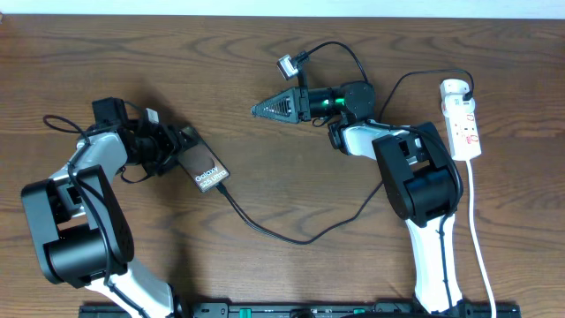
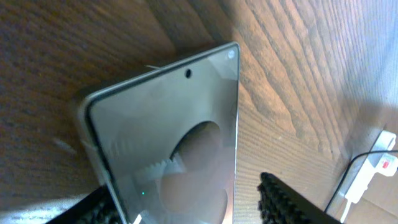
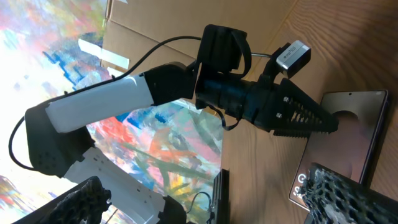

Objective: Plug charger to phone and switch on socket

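The phone, a flat dark brown rectangle with white lettering, lay slantwise on the dark wooden table at the left. The left gripper straddled its upper end, jaws parted; in the left wrist view one black ribbed finger stood clear of the phone's edge. The charger, a thin black cable, met the phone's lower end; seating of the tip could not be told. The cable ran right towards the socket, a narrow white power strip with red marks. The right gripper hung between them, jaws wide apart.
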You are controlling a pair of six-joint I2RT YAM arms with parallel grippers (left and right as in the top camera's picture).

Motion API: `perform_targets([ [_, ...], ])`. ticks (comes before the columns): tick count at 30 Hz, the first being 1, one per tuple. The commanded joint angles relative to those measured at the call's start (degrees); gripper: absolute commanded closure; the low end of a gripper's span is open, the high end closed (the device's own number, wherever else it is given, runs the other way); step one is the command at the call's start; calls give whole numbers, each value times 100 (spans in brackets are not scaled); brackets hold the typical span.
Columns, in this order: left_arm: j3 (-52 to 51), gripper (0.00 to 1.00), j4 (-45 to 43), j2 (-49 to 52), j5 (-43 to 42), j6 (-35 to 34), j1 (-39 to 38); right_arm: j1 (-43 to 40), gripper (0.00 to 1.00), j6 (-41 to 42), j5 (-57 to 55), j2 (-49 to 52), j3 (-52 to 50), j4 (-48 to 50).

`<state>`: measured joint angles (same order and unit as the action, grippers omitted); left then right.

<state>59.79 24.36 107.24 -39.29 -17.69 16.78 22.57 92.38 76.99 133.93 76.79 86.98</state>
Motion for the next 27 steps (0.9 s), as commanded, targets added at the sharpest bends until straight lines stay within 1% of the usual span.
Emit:
perform_targets([
  [1,-48,31,232,63,295,76,17,2,1,-114,9,0,79,24],
  [3,-48,27,313,63,299,76,20,2,1,-114,9,0,79,22],
  [9,-48,21,758,61,807,48,17,2,1,-114,9,0,79,24],
  [17,-48,22,1123,55,892,48,20,2,1,-109,15,0,79,20],
  [19,-46,22,1248,-33,894,52,20,-42,1,-70,57,0,79,-133],
  [24,-46,21,1478,-763,896,140,20,-293,1,-90,223,0,79,-391],
  [26,-46,21,1580,-1357,894,138,17,-444,1,-87,254,0,79,-420],
  [27,-46,19,1641,-1853,894,138,17,-570,1,-90,275,0,79,-501],
])
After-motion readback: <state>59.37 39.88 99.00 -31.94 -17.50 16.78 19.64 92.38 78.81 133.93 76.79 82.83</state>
